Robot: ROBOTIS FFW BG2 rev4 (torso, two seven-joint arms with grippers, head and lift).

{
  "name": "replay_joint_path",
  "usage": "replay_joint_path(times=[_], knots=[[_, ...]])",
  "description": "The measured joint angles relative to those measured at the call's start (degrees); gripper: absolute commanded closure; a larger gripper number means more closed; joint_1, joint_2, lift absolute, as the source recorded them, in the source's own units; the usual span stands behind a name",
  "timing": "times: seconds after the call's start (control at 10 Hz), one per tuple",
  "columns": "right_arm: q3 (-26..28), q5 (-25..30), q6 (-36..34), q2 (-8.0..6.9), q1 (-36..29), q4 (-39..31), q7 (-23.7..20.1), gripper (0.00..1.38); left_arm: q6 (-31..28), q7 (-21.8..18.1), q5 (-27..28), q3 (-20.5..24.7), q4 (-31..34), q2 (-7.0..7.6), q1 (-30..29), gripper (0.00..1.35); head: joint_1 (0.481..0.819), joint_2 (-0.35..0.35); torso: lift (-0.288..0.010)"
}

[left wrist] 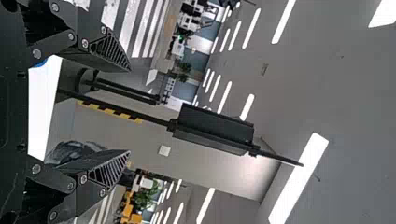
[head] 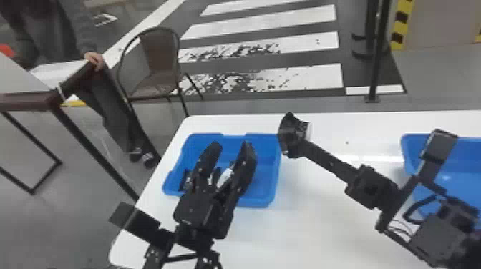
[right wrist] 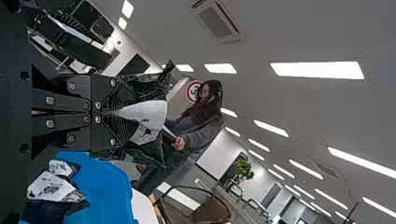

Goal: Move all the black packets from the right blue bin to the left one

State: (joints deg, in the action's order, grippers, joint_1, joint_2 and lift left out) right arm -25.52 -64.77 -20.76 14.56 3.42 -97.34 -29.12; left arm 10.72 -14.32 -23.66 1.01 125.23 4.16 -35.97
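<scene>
Two blue bins sit well apart on a white desk (head: pixel 307 229). The right pincer (head: pixel 307 145) is closed on a black packet (head: pixel 292 136) with a white patch, held above the desk between the bins, near the left bin (head: pixel 277 179). The left pincer (head: pixel 232 147) hangs over that bin with its fingers spread open. More black-and-white packets (right wrist: pixel 53 184) lie inside the left bin. The right arm (head: pixel 372 186) partly covers the right bin (head: pixel 461 153).

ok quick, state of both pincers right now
Left pincer: open, nothing between its jaws.
Right pincer: closed, holding a black packet with a white patch.
</scene>
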Motion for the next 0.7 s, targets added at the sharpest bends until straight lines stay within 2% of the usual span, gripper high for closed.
replay_joint_path(times=[0.3,0.7], knots=[[-6.5,-3.2,0.1,0.78,2.0,0.1,0.2,1.2,-4.8,-2.4,-0.6,-0.7,0.0,0.62,1.6,0.45,0.695,0.35,-0.14],[-6.9,-2.9,0.7,0.91,2.8,1.6,0.7,1.2,-4.9,-2.8,-2.0,-1.4,0.0,0.86,1.8,0.45,0.695,0.35,-0.14]])
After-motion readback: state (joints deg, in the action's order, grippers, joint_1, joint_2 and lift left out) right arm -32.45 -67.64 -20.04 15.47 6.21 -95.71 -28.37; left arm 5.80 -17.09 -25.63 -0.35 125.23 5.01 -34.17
